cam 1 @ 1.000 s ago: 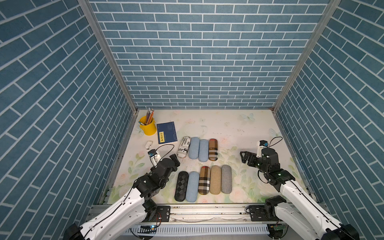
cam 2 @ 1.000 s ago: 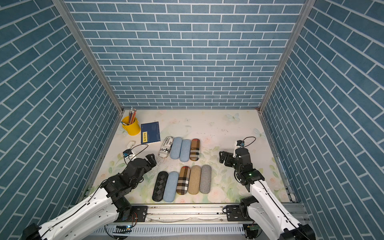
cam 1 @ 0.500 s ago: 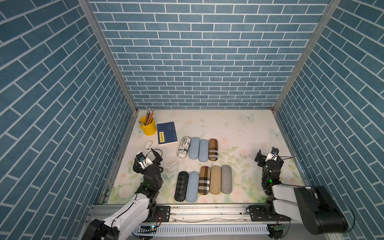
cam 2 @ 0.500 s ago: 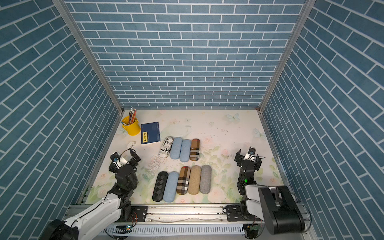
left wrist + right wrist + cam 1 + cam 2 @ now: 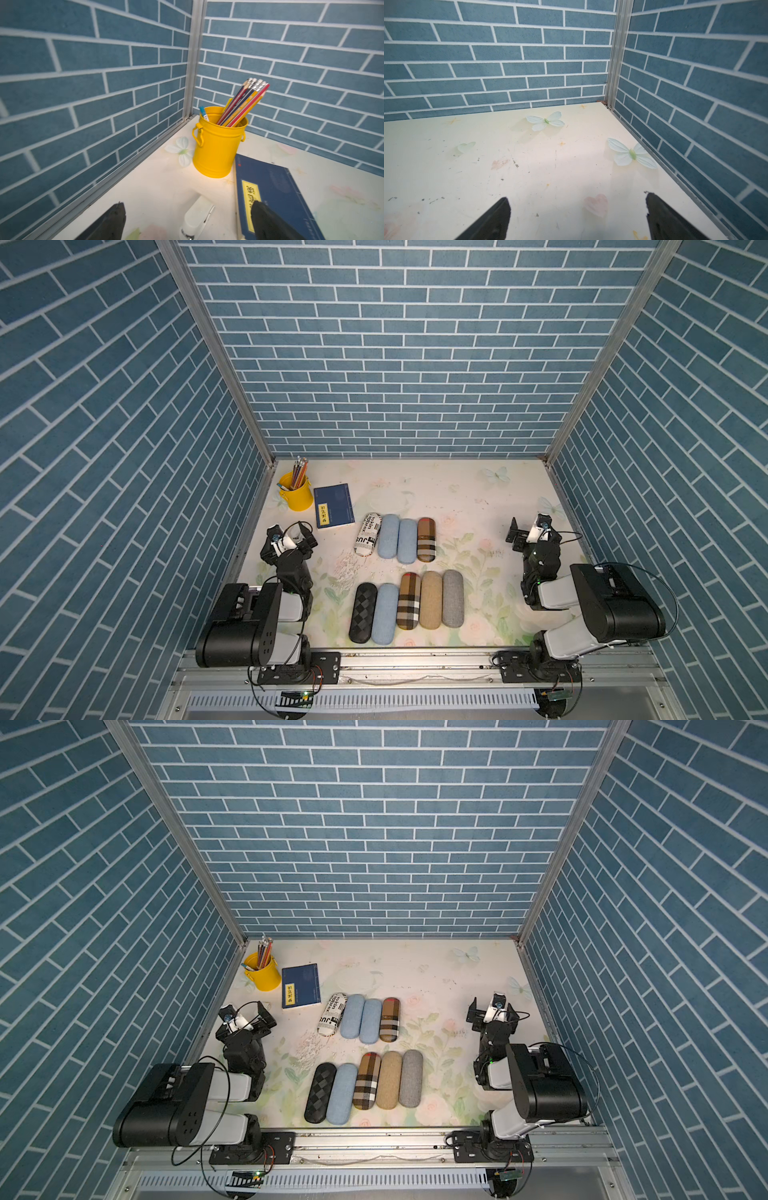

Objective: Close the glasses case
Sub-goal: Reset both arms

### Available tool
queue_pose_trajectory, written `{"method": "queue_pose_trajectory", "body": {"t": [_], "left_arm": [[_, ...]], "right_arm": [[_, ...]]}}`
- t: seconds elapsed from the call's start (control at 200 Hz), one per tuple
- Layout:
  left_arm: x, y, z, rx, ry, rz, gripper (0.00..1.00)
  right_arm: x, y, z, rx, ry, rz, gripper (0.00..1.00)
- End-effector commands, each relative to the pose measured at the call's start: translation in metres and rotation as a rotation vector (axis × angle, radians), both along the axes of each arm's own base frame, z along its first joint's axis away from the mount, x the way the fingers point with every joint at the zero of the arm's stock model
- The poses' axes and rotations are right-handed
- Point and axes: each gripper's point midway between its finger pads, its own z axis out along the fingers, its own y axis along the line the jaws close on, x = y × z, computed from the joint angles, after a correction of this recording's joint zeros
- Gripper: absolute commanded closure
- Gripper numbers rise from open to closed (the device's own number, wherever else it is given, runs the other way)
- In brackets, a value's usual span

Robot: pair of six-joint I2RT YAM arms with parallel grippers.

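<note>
Several glasses cases lie in two rows at mid-table in both top views. The back row runs from a newsprint case to a plaid one. The front row runs from a black quilted case to a grey one. Every lid looks down. My left gripper stands open near the left wall, well away from the cases. By the right wall my right gripper is open over bare table. Neither holds anything.
A yellow pencil bucket and a blue notebook sit at the back left. A white stapler lies under the left gripper. White crumbs are scattered left of the cases. Brick walls close three sides.
Both arms have drawn back from the rows of cases and folded up over their bases at the front rail. Both grippers stayed open.
</note>
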Motion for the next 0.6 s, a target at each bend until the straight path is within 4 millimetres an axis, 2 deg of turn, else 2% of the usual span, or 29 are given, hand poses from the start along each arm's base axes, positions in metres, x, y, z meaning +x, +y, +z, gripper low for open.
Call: {"method": "queue_pose_trajectory", "body": {"t": [0.0,0.06,0.09,0.135,0.18,0.22,0.595], "left_arm": [[0.02,-0.028,0.001,0.065,-0.006,-0.168,0.0],[0.028,-0.033,-0.009,0.065,0.065,-0.191,0.0],[0.025,-0.033,-0.001,0.074,0.013,-0.189,0.0],[0.027,-0.033,-0.006,0.066,0.051,-0.19,0.0],[0.025,-0.033,-0.002,0.07,0.018,-0.187,0.0],[0.027,-0.033,-0.006,0.066,0.047,-0.189,0.0],[0.026,-0.033,-0.004,0.068,0.034,-0.187,0.0]], "right_arm": [[-0.001,0.003,0.007,-0.026,-0.03,0.021,0.01],[0.0,0.002,0.007,-0.029,-0.03,0.019,0.01],[0.0,0.002,0.006,-0.028,-0.022,0.017,0.01],[0.0,0.002,0.007,-0.03,-0.028,0.018,0.01],[0.0,0.002,0.006,-0.029,-0.023,0.017,0.01],[0.0,0.002,0.006,-0.03,-0.026,0.017,0.01],[0.0,0.002,0.007,-0.028,-0.026,0.018,0.01]]}}
